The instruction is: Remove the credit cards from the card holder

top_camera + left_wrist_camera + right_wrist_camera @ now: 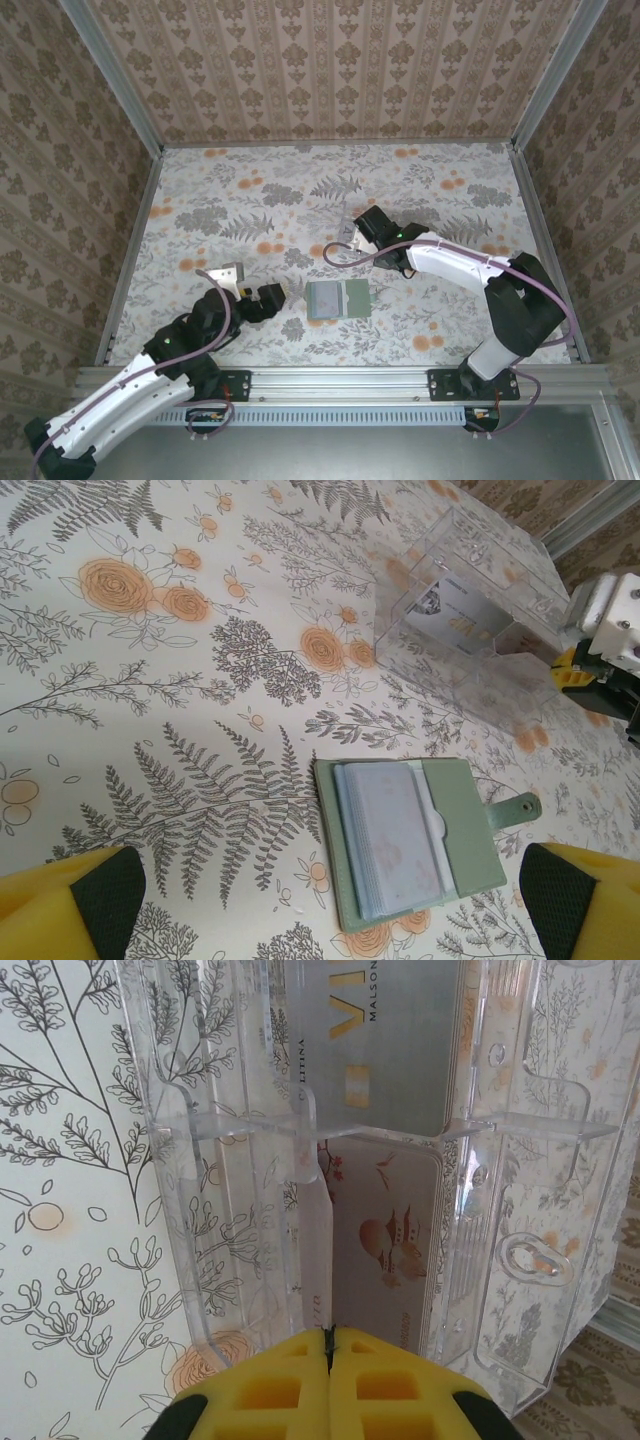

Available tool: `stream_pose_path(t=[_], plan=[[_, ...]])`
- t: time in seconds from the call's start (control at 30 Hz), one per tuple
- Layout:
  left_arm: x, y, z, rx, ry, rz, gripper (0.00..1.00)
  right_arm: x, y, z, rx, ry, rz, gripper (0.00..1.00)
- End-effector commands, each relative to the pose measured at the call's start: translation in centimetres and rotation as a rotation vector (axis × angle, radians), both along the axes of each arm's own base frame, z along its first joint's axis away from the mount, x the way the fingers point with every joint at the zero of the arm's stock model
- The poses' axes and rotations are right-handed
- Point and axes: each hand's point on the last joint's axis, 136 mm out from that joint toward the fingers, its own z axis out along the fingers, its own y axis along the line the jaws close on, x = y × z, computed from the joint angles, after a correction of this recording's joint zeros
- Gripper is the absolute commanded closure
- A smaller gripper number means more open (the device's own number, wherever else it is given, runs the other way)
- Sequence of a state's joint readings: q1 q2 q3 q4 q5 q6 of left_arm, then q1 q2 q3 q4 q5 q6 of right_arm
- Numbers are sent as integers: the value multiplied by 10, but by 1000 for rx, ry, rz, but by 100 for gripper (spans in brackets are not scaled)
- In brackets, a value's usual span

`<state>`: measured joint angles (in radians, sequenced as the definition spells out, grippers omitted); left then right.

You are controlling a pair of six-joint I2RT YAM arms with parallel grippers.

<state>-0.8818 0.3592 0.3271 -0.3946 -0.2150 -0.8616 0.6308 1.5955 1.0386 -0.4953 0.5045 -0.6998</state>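
Well, floral tablecloth [250, 200] bears the card holder [337, 299] between damask-papered walls [330, 70].

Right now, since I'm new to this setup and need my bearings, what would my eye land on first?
The card holder lies open on the flowered table, pale cards tucked inside, in front of the left gripper, jaws wide open. Beyond it stands the clear tray, two credit cards already in it, with the right gripper shut on a thin card seen edge-on at the tray's end.
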Motion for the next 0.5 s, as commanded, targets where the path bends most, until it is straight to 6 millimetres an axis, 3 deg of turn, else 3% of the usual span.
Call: stream_pose_path(t=[0.0,0.13,0.47], plan=[[0,6,-7,12,13,20,0,10,-3,5,-9,-35,-33,87],[0,6,-8,12,14,21,0,11,-3,4,-10,-42,-41,76],[-1,6,-9,11,19,21,0,18,-7,3,-43,-71,-66,69]])
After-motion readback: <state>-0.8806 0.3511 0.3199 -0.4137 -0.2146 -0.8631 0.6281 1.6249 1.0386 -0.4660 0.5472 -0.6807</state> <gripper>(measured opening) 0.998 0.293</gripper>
